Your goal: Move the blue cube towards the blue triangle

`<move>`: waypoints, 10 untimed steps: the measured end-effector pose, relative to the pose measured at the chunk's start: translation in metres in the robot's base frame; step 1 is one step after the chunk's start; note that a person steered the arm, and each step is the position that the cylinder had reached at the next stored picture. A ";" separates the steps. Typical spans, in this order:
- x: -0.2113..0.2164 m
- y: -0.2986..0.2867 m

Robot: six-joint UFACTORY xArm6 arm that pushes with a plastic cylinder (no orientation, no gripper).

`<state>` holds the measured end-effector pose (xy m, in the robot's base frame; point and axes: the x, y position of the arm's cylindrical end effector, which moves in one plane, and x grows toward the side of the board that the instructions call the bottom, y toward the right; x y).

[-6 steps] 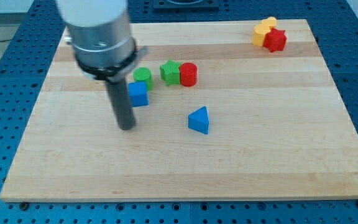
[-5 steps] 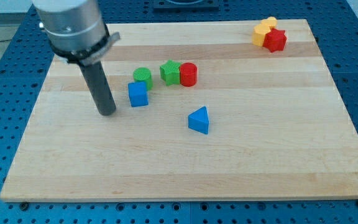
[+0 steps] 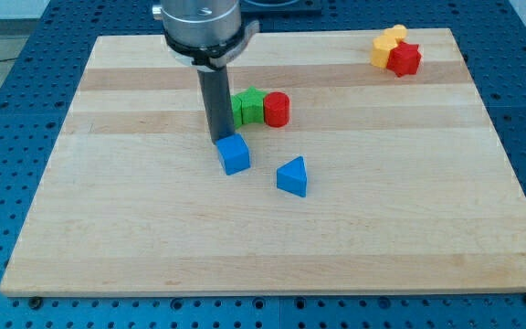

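Blue cube [image 3: 234, 154] touching my tip [image 3: 221, 140], lower-right.

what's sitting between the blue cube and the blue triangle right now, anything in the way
Nothing visible. Only bare board lies between the blue cube and the blue triangle. My tip sits at the cube's upper-left edge, on the side away from the triangle.

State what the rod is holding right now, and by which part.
Nothing is held. My tip only presses against the upper-left top edge of the blue cube, left of the blue triangle.
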<state>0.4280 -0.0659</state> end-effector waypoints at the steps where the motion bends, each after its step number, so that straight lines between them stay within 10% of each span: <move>1: 0.012 0.005; 10: 0.052 -0.032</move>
